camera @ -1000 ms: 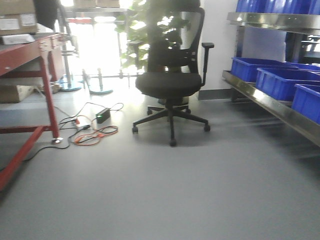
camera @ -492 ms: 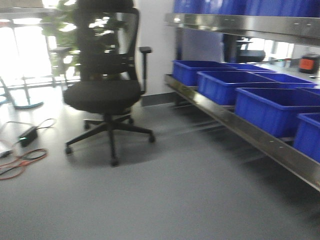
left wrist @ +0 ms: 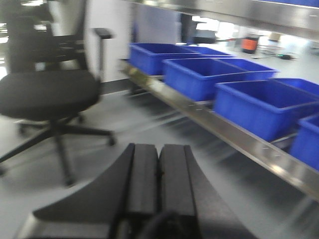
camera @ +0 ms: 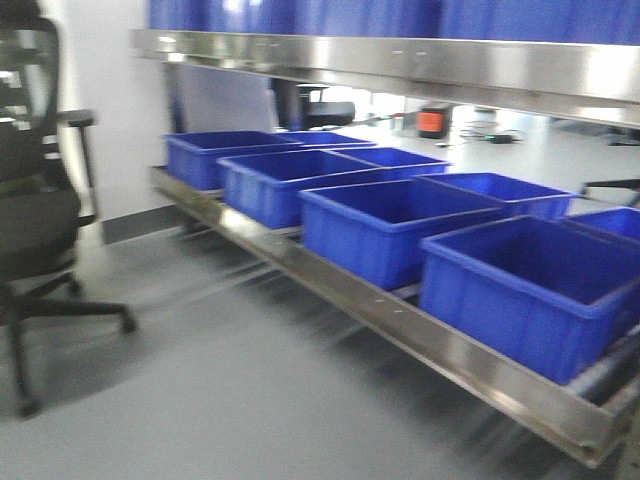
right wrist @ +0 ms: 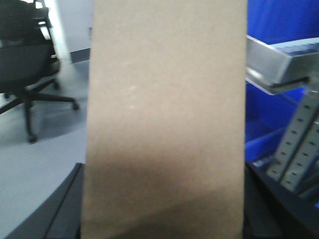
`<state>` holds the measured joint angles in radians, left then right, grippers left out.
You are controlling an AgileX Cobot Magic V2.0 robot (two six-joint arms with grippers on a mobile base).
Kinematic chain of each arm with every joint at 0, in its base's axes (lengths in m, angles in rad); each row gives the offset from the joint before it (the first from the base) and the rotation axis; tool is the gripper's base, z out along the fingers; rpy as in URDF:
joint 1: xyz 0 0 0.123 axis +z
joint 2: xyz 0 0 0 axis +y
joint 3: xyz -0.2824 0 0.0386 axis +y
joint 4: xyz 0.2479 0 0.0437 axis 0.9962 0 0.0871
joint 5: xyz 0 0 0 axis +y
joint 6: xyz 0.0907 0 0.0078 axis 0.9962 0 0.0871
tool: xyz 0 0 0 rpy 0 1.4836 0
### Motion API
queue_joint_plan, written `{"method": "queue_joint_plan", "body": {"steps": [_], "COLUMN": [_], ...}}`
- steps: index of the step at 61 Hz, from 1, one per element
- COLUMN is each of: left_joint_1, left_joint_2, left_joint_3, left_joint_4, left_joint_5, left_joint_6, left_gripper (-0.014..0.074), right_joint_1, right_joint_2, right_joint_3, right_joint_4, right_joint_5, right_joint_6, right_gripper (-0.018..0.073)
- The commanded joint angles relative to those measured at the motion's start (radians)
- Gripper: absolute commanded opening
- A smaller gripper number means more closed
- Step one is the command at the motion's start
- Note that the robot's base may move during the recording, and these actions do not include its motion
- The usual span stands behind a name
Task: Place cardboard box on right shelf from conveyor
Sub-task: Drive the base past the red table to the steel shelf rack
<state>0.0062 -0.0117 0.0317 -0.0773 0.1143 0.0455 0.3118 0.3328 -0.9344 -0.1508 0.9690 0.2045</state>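
The cardboard box (right wrist: 167, 119), plain tan, slim and smooth-sided, stood on end in the right wrist view, its long axis running up and away from the right gripper (right wrist: 164, 221).

At the far left, a black mesh office chair (camera: 30, 220) stood on the smooth light grey floor (camera: 220, 400), apart from the rack. The left gripper (left wrist: 159, 164) hung over that floor with its two dark fingers pressed together and nothing between them.

Further right ran the shiny stainless-steel shelf (camera: 400, 320), its lower level carrying a row of blue plastic bins (camera: 390, 225).

At the right, dark fingers (right wrist: 65, 214) showed on either side of the box's lower end. The claw seemed clamped on it, though the contact itself was hidden behind the cardboard.

From that claw, a steel rail end (right wrist: 269, 62) of the shelf and a perforated grey upright (right wrist: 299, 139) lay just right of the box and somewhat beyond it. The right arm was plainly the nearer one. The placement would likely turn on carrying the box rightward over a rail while keeping its tall end clear of the steel above.
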Motion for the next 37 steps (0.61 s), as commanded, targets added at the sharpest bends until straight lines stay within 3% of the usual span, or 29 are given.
{"method": "queue_joint_plan", "body": {"steps": [1,37], "left_joint_1": [0.0,0.0], "left_joint_2": [-0.017,-0.015], "left_joint_3": [0.01,0.01], "left_joint_4": [-0.006,-0.006], "left_joint_5": [-0.085,-0.085], "left_joint_6": [0.0,0.0], "left_gripper": [-0.0116,-0.0116], "right_joint_1": [-0.006,-0.006], "right_joint_2": [0.018,0.018], "right_joint_3": [-0.025,-0.025], "right_joint_4": [-0.016,-0.016], "right_joint_5": [-0.097,-0.097], "right_joint_6": [-0.01,-0.01], "right_gripper": [0.0256,0.0256]}}
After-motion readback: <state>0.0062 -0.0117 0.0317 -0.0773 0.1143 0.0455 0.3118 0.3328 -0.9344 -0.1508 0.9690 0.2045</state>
